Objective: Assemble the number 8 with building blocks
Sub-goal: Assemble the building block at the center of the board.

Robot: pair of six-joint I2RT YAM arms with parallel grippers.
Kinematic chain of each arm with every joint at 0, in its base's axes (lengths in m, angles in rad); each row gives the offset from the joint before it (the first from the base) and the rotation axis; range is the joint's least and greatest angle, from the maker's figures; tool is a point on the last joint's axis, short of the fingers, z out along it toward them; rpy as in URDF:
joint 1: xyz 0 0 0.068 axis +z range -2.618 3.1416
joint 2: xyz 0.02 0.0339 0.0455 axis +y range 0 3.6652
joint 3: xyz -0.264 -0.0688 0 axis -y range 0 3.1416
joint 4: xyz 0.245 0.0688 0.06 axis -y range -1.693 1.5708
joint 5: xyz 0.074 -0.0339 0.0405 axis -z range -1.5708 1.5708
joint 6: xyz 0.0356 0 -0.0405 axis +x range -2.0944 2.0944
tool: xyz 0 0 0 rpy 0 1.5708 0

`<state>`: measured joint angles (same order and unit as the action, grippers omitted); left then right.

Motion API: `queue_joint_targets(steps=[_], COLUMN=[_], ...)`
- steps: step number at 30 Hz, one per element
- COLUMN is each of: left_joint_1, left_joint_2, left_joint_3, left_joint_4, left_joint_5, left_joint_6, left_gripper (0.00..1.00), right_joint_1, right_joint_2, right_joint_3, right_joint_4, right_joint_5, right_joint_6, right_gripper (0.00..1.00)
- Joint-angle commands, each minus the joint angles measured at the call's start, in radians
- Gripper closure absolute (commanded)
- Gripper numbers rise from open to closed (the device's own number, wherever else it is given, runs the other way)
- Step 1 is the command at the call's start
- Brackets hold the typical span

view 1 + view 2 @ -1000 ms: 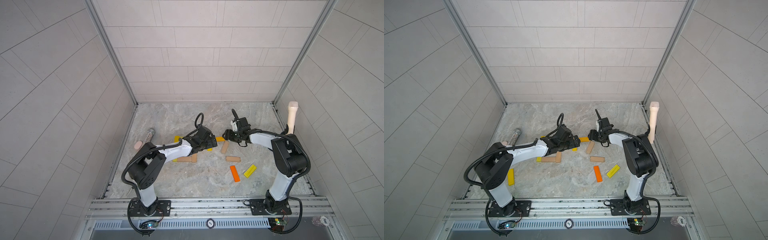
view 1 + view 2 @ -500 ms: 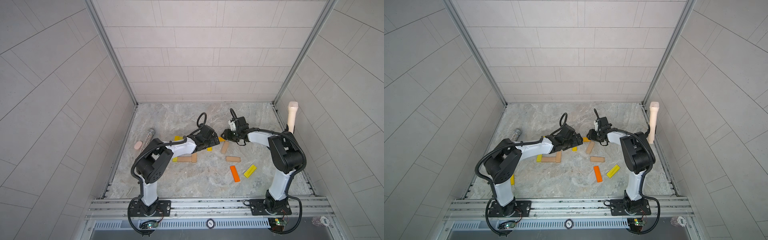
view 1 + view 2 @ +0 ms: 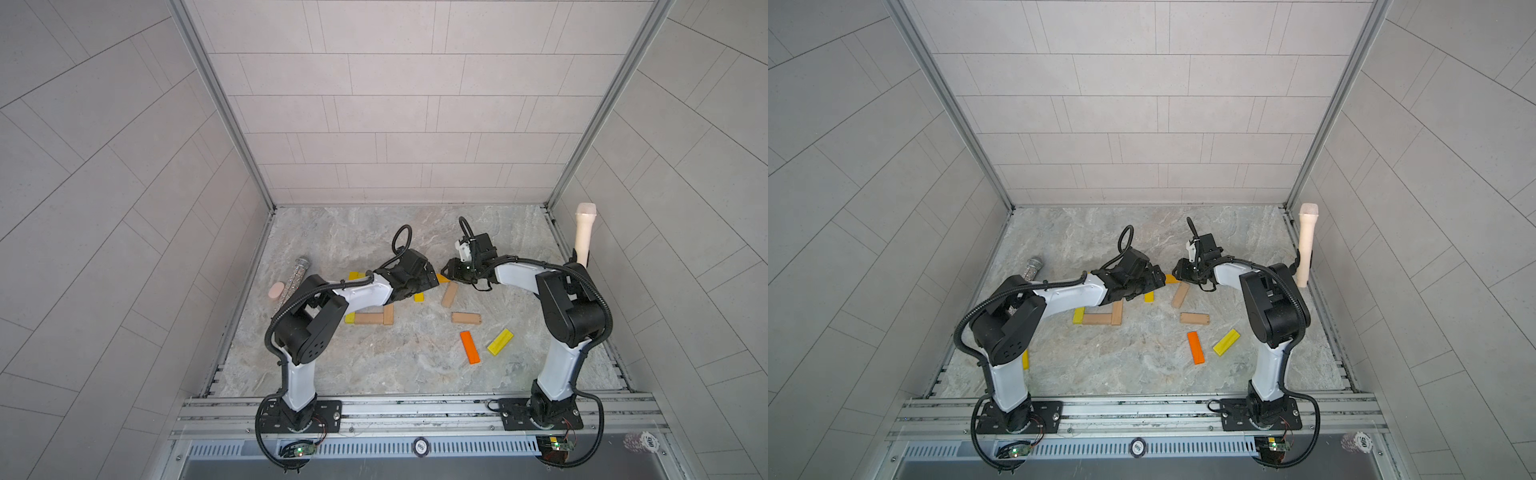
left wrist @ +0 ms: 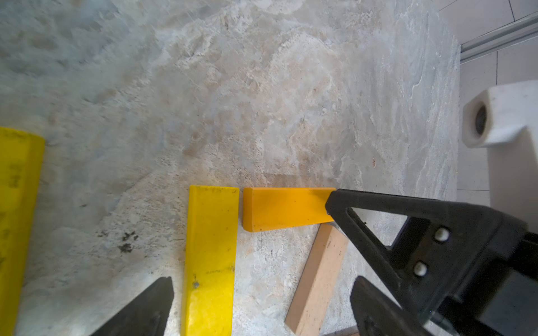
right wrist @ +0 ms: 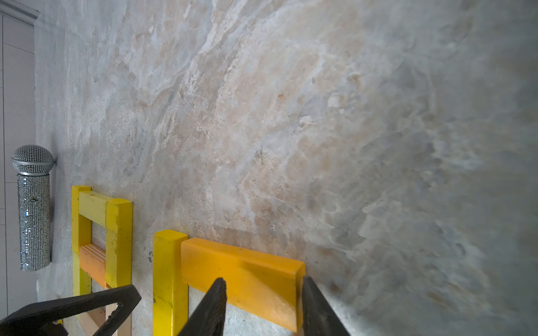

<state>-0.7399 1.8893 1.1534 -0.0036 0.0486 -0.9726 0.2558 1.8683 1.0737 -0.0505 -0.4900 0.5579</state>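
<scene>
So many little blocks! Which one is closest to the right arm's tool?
The amber block next to a yellow block, sitting between the right tool's tips. The darker orange block lies well away.

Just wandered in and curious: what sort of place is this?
Likely a robot test booth: two arms bolted to a metal rail, tiled walls boxing in a stone-look floor, wooden blocks scattered.

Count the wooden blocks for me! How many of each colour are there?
Yellow flat wooden blocks: 7
Orange flat wooden blocks: 3
Plain tan flat wooden blocks: 4
Total: 14
</scene>
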Motion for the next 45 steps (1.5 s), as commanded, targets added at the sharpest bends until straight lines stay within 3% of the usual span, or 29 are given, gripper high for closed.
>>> queue_joint_targets(steps=[1, 25, 37, 45], left_joint_1=[0.005, 0.006, 0.036, 0.103], left_joint_2=[0.013, -0.055, -0.22, -0.245], left_joint_3=[0.018, -0.001, 0.01, 0.191], left_joint_4=[0.013, -0.001, -0.065, -0.27], left_joint_5=[-0.007, -0.007, 0.069, 0.203], left_joint_6=[-0.018, 0.031, 0.333, 0.539], left_gripper=[0.0, 0.0, 0.0, 0.0], right_joint_1=[0.009, 0.022, 0.087, 0.21], right_joint_2=[0.002, -0.059, -0.291, -0.477], right_joint_3=[-0.011, -0.045, -0.176, -0.288], right_joint_4=[0.011, 0.024, -0.073, -0.153], right_joint_5=[-0.003, 0.031, 0.233, 0.439], right_joint_6=[0.011, 0.032, -0.005, 0.058], right_gripper=[0.56, 0.59, 0.45, 0.33])
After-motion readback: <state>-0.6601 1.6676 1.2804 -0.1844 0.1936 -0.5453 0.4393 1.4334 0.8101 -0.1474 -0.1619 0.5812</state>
